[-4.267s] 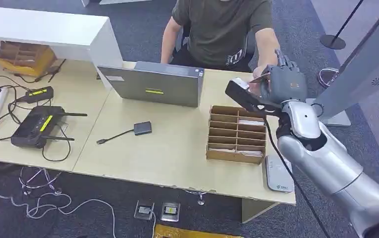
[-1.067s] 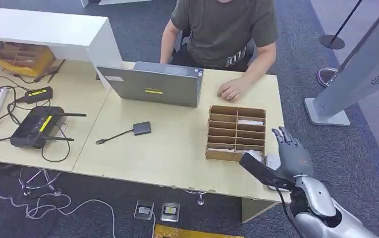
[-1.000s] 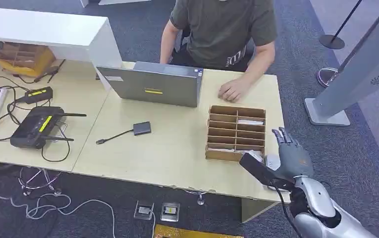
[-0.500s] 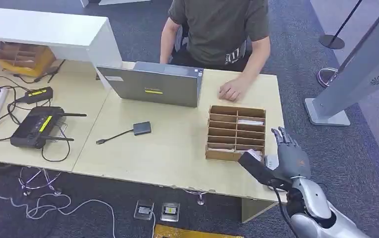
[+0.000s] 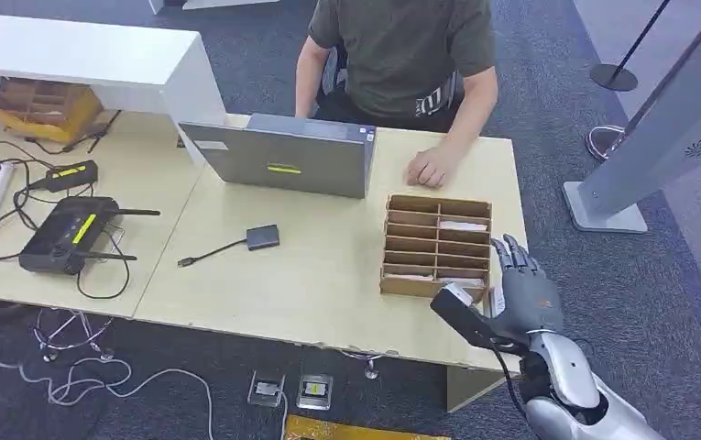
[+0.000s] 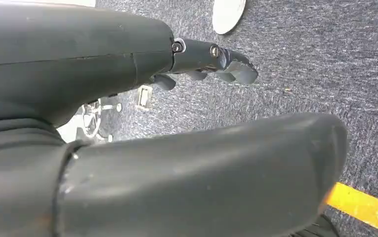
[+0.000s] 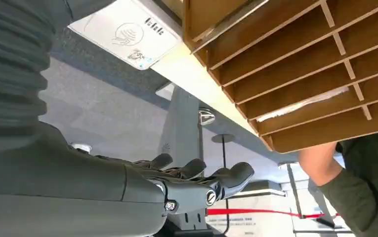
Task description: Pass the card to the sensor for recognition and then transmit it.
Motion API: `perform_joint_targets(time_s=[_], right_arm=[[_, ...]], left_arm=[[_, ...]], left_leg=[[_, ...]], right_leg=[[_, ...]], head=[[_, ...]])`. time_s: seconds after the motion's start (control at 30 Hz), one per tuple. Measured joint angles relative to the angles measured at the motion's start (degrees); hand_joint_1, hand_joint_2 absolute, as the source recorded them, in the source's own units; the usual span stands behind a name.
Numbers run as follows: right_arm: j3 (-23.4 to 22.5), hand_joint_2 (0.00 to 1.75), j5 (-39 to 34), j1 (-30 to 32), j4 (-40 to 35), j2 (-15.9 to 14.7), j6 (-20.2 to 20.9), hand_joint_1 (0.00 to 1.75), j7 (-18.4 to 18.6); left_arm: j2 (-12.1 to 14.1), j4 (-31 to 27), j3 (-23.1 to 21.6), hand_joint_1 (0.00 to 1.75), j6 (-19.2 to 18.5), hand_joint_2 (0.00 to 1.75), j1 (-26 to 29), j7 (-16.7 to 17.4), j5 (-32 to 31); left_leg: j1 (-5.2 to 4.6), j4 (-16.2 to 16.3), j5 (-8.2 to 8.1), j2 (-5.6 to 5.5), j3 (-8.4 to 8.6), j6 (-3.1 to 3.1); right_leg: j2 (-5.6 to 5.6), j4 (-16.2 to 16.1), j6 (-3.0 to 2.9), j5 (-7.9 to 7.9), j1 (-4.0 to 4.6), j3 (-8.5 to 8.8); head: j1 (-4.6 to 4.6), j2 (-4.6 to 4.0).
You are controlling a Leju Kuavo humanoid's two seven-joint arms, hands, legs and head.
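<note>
Right hand (image 5: 522,291) fingers (image 5: 511,252) spread, holding nothing, above sensor (image 7: 130,29).

I count one laptop (image 5: 279,166), two divided boxes (image 5: 437,246), one reader (image 7: 128,32), one router (image 5: 67,233), one person (image 5: 399,55) — and my two hands (image 5: 522,295) (image 6: 211,59).
</note>
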Motion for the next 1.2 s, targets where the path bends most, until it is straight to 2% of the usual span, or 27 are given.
perform_joint_targets(time_s=[0.4, 0.77, 1.2], right_arm=[[-0.04, 1.75, -0.35, 0.17, 2.23, 1.35, 0.46, 0.00, -0.83], [0.17, 1.75, -0.90, 0.19, 3.76, 2.95, -0.15, 0.00, -3.82], [0.77, 1.75, 1.25, 0.15, 4.46, 3.74, -0.66, 0.00, -5.46]], left_arm=[[-0.02, 0.00, -0.09, 0.00, -0.07, 0.00, -0.01, 0.00, -0.15], [-0.09, 0.00, -0.11, 0.00, -0.11, 0.00, -0.05, 0.00, 0.04], [-0.09, 0.00, -0.11, 0.00, -0.20, 0.00, -0.07, 0.00, -0.02]], left_leg=[[0.00, 0.00, 0.00, 0.00, 0.00, 0.00], [0.00, 0.00, 0.00, 0.00, 0.00, 0.00], [0.00, 0.00, 0.00, 0.00, -0.01, 0.00]], right_leg=[[0.00, 0.00, 0.00, 0.00, 0.00, 0.00], [0.00, 0.00, 0.00, 0.00, 0.00, 0.00], [0.00, 0.00, 0.00, 0.00, 0.00, 0.00]], head=[[-0.02, 0.00], [-0.02, 0.00], [0.00, 0.00]])
